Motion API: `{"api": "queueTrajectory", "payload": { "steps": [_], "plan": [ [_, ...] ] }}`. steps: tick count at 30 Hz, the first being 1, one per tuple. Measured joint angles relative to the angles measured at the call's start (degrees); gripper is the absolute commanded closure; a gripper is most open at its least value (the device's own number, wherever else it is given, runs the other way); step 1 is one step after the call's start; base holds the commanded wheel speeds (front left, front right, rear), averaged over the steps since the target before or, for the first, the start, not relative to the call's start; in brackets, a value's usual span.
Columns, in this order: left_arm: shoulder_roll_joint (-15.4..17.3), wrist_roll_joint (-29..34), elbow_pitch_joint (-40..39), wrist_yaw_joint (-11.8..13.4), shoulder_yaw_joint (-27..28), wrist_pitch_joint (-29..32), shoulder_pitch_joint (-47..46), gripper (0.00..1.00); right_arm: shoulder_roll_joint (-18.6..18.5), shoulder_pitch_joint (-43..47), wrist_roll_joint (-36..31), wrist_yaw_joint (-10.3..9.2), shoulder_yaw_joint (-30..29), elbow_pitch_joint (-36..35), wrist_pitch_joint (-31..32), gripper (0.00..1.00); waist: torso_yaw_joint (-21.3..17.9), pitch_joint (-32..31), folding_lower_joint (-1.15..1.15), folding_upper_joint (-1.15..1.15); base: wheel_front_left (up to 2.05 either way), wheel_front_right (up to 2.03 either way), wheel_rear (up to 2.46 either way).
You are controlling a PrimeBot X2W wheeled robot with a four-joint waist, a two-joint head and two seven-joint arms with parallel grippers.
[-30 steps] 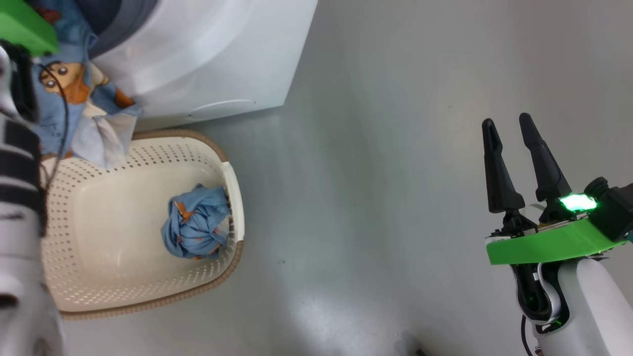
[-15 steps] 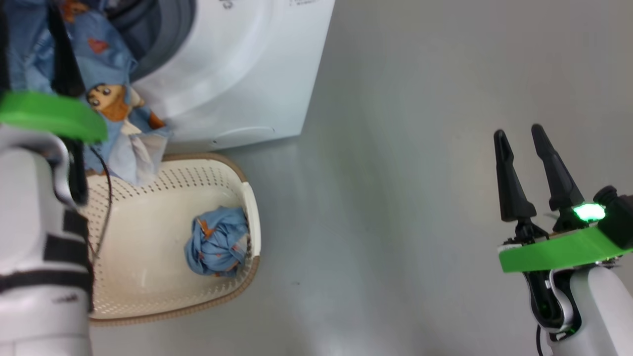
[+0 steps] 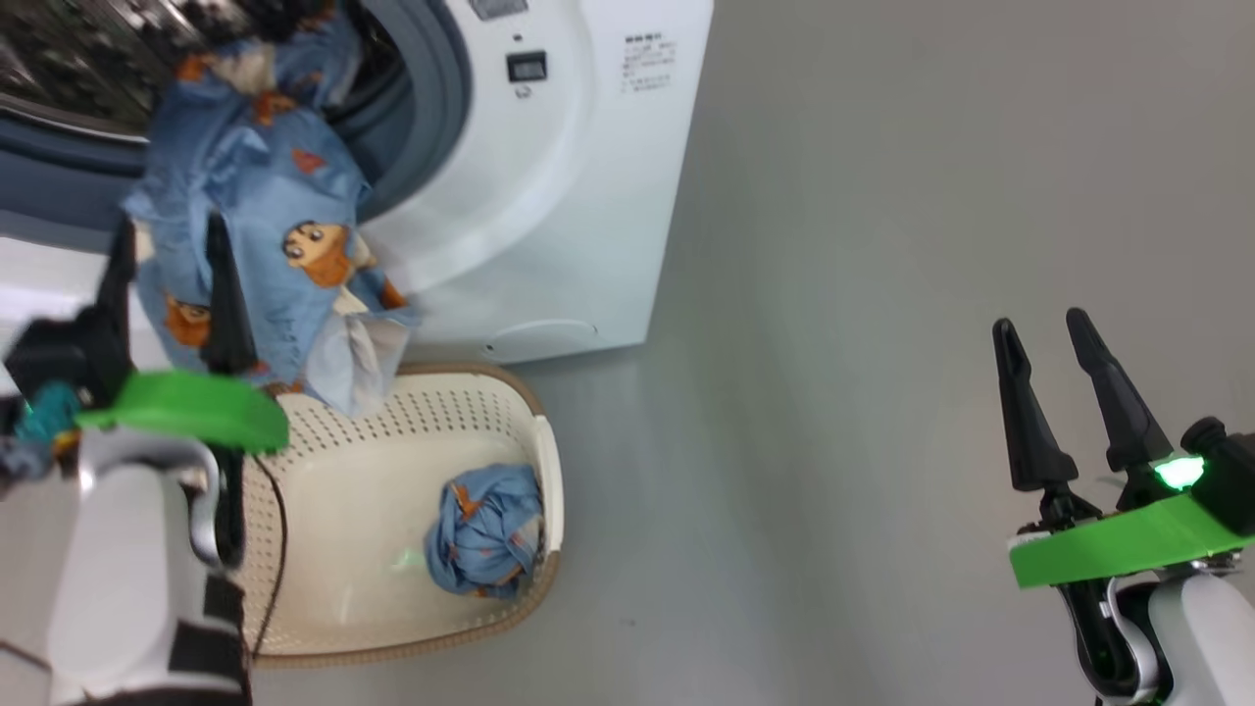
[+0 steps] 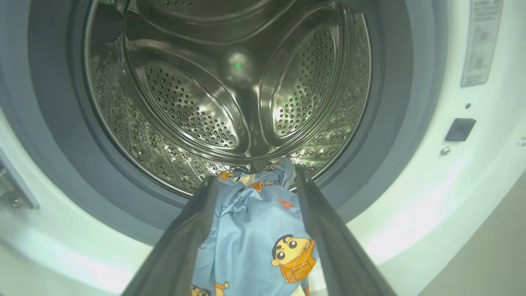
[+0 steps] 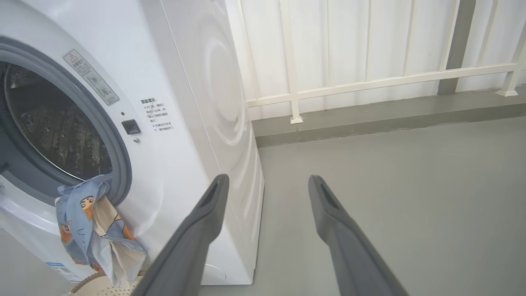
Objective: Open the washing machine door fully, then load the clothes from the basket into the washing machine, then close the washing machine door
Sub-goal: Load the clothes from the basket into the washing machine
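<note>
Loading step: left end effector (image 4: 255, 176), fingers wide around garment (image 4: 250, 230), grip unclear, at drum (image 4: 185, 107) lip; next, back away.

The washing machine (image 3: 549, 196) runs off the top and left edges of the head view, and its drum (image 3: 69, 59) is a blur there. The left arm (image 3: 127, 569) hides the left side of the basket (image 3: 545, 461), and the hanging garment (image 3: 255, 226) covers its far corner. The machine's printed labels (image 3: 647, 64) are too small to read. In the left wrist view the garment's lower end leaves the bottom edge.
</note>
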Motion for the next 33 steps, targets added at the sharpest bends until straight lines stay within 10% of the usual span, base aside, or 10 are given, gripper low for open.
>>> {"api": "queueTrajectory", "payload": {
  "steps": [33],
  "plan": [
    [-2.56,1.97,-16.78,-2.24,2.67,0.00,33.79,0.00,-1.42,12.64,-1.76,0.00,-2.29,1.12,0.00,0.00,6.05,-15.78,0.00,0.00,0.00,0.00,0.00]
  ]
}}
